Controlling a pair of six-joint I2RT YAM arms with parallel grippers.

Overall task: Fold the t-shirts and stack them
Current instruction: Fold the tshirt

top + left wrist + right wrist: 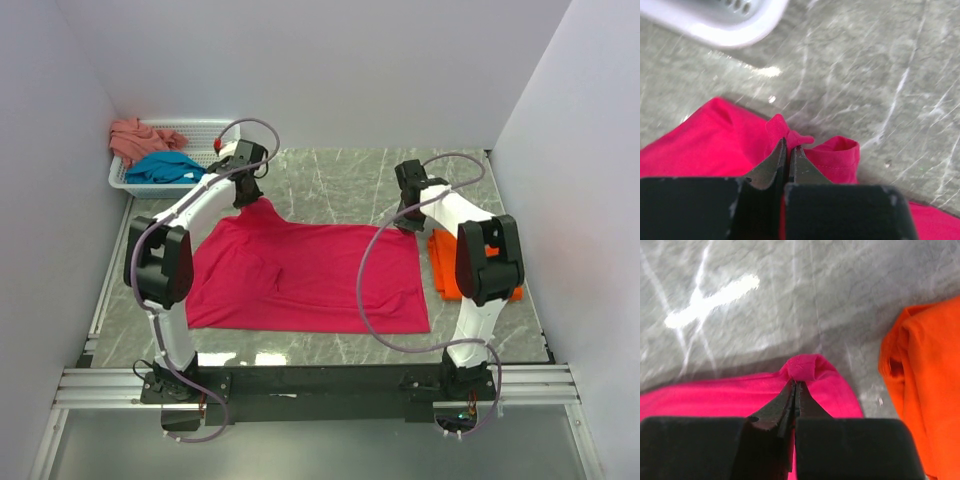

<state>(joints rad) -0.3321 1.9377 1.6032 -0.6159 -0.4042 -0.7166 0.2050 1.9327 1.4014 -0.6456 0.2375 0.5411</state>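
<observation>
The magenta-red t-shirt [305, 275] lies spread on the marble table. My left gripper [248, 196] is shut on its far left corner; in the left wrist view [789, 144] a fold of the red cloth [715, 145] is pinched between the jaws. My right gripper [410, 222] is shut on its far right corner; in the right wrist view [795, 382] the cloth [715, 392] bunches at the tips. The folded orange t-shirt [445, 270] lies right of it and shows in the right wrist view [925, 390]. The teal t-shirt [165, 167] and salmon-pink t-shirt [135, 138] lie in the basket.
A white mesh basket [205, 135] stands at the table's far left corner, its rim in the left wrist view [730, 27]. White walls enclose the table on three sides. Grey cables loop from both arms over the shirt.
</observation>
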